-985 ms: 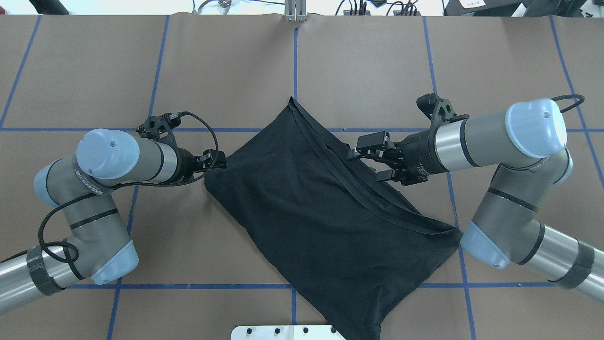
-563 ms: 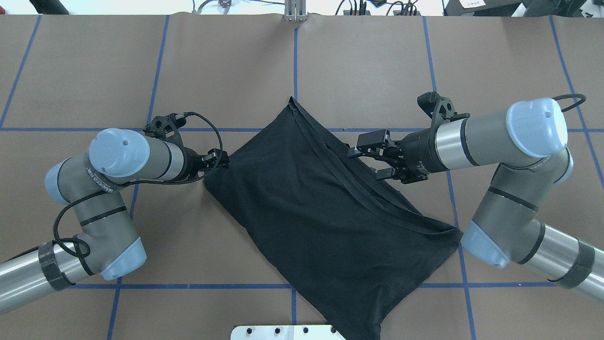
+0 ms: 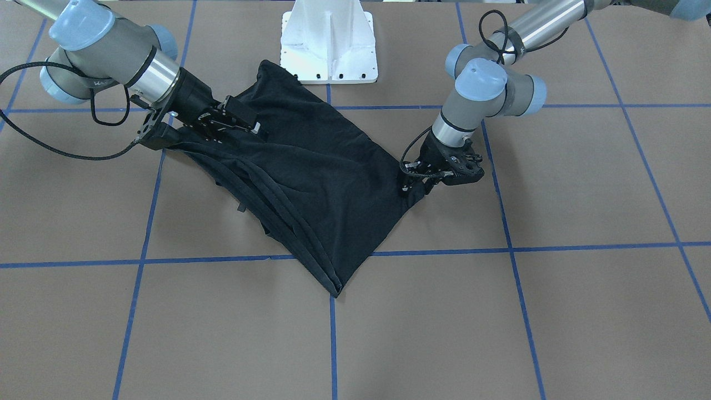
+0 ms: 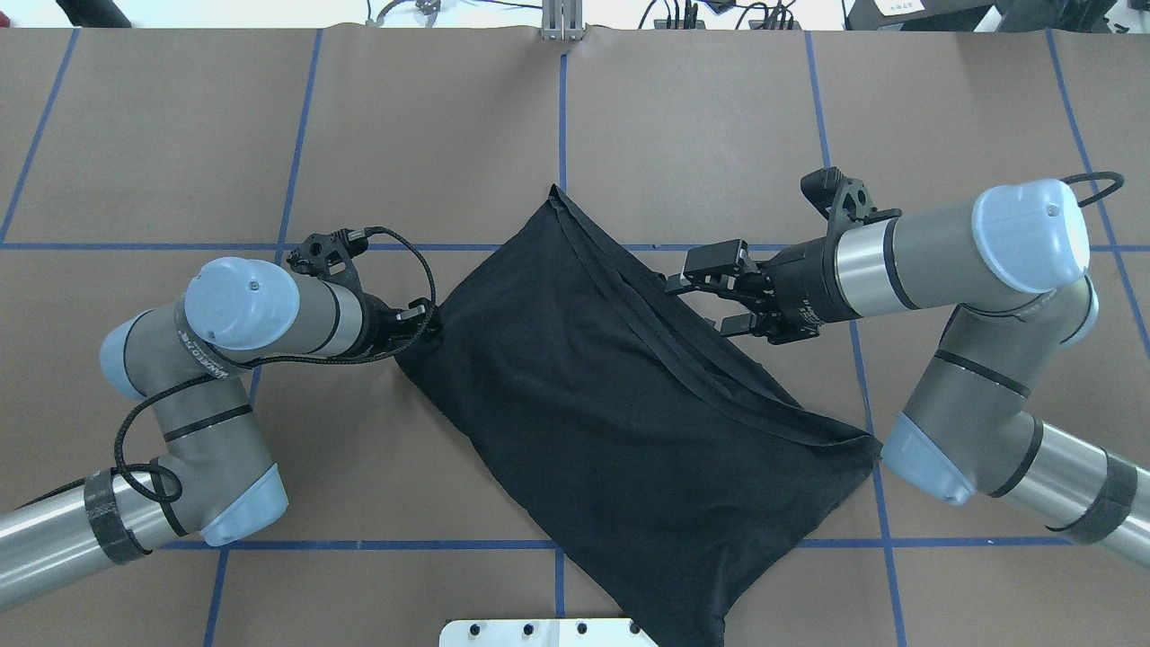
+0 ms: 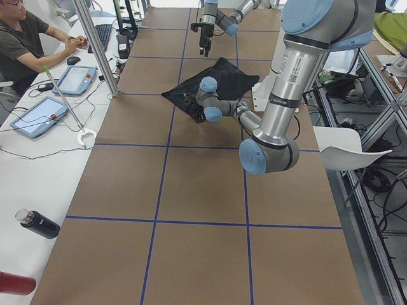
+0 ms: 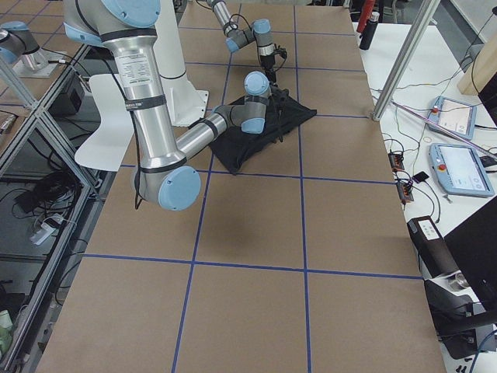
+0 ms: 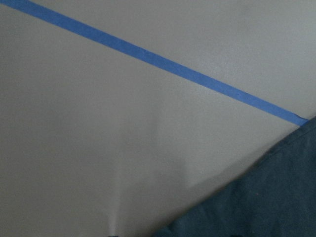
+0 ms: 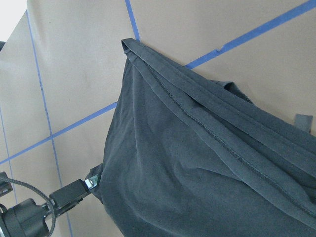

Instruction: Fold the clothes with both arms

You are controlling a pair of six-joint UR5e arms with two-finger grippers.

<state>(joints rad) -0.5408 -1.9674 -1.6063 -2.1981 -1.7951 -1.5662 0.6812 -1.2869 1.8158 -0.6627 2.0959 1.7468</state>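
One T-shirt (image 4: 620,395), two arms (image 4: 269,310), one person (image 5: 25,38), seemingly two tablets (image 5: 75,79).

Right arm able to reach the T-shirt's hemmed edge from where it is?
Probably yes: the right claw hangs open directly over the hemmed edge of the T-shirt, nothing between them.
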